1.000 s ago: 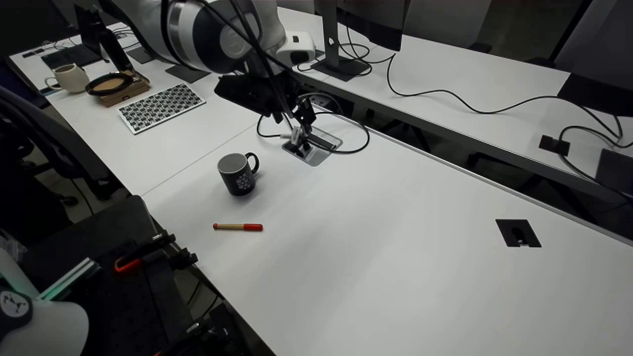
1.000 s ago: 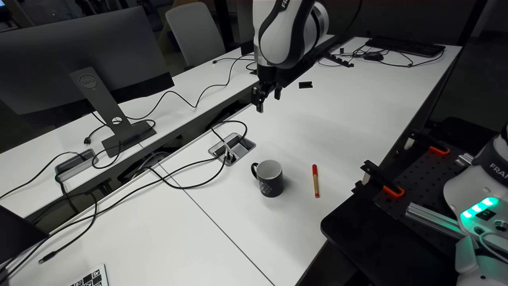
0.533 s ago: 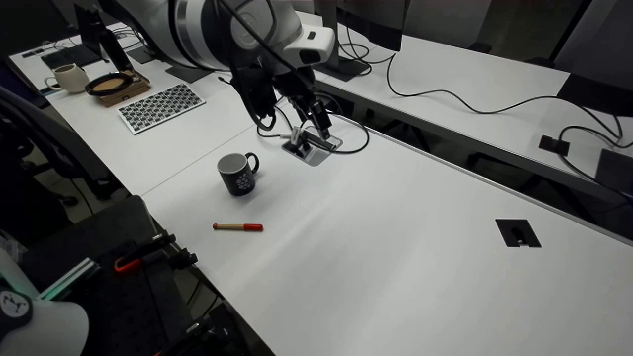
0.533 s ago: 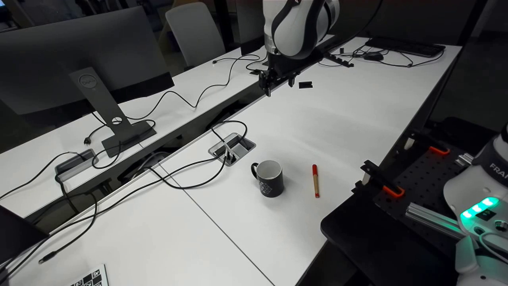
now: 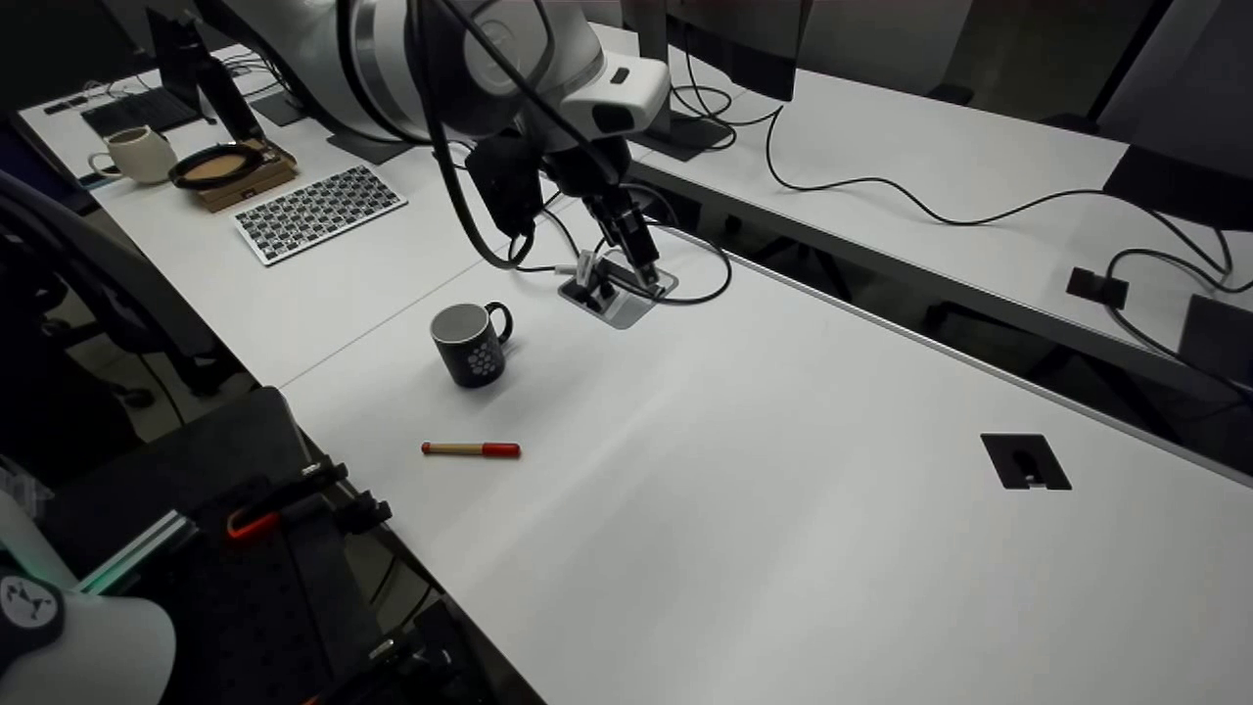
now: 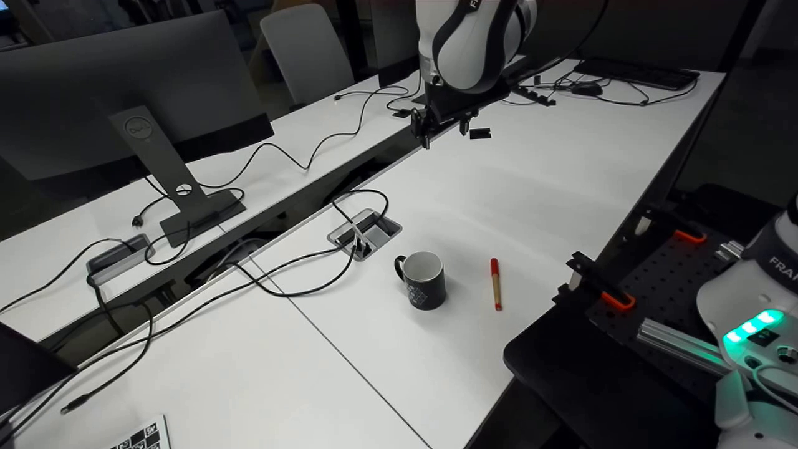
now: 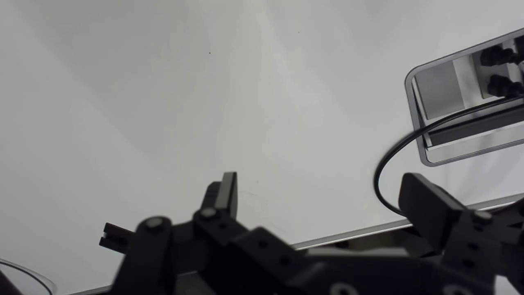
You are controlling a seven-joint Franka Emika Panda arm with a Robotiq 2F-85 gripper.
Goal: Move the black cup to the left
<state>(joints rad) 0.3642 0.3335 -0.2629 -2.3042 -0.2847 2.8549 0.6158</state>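
Note:
The black cup (image 5: 470,352) stands upright on the white table, with its grey inside and side handle showing. It also shows in an exterior view (image 6: 426,288), beside the red pen. It is out of the wrist view. My gripper (image 6: 445,136) hangs above the table near its far edge, well apart from the cup. It also shows in an exterior view (image 5: 638,257), where one finger hides most of the other. In the wrist view the gripper's fingers (image 7: 319,180) are wide apart with nothing between them.
A red pen (image 5: 472,449) lies near the cup. A socket box (image 6: 365,234) with a looped black cable (image 7: 382,164) is set in the table near the far edge. A keyboard (image 5: 321,212), a light cup (image 5: 142,157) and a monitor stand (image 6: 177,181) stand farther off.
My arm and gripper have moved to the right in both exterior views and turned, mostly in the first half second. The cup and the pen have not moved.

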